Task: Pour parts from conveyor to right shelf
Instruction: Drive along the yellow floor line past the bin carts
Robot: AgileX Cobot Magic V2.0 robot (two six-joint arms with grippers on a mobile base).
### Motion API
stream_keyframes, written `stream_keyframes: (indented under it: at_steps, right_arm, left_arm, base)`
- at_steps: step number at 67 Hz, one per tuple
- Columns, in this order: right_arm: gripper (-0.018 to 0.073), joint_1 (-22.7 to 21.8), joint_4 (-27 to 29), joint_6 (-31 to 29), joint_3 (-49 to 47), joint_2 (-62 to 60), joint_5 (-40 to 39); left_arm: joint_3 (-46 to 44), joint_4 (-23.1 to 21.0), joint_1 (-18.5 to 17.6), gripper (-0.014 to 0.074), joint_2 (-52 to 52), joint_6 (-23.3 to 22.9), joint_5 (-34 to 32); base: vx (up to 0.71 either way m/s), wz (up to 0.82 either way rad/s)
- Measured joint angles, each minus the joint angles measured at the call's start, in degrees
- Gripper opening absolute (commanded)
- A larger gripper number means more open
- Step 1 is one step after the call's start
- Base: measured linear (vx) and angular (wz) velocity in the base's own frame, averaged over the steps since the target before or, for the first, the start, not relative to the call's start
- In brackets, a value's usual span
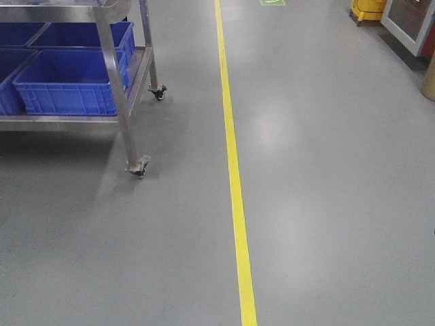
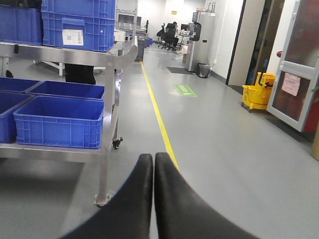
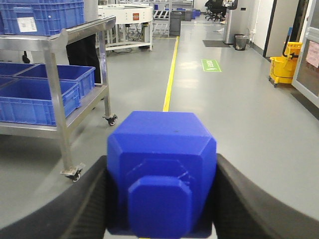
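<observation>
Right wrist view: fingers (image 3: 84,199) clamped blue part (image 3: 162,142), right gripper (image 3: 162,167) loaded. Left gripper (image 2: 153,167) pinched together, nothing held. Shelf (image 3: 56,74) with tubs (image 3: 35,102) sat well off left. Carry step, guessing; next needed swing toward tub, then tip.

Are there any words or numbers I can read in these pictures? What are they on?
No text can be read.
White sticker on the upper deep blue plastic tub: print too small.
Green rectangular floor sign: white marks blurred.
Pink paper sheet on the grey-framed door: blurred.
Small bright blue plastic block: no writing.
</observation>
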Motion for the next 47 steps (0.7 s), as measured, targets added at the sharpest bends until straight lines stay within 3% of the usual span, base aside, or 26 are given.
stream_keyframes:
  at_steps: [47]
  right_arm:
    - [-0.0004,0.0,0.0,0.0,0.0,0.0,0.0]
  left_arm:
    - [0.0,0.0,0.0,-0.0006,0.0,0.0,0.0]
  base:
    - [0.61,0.06]
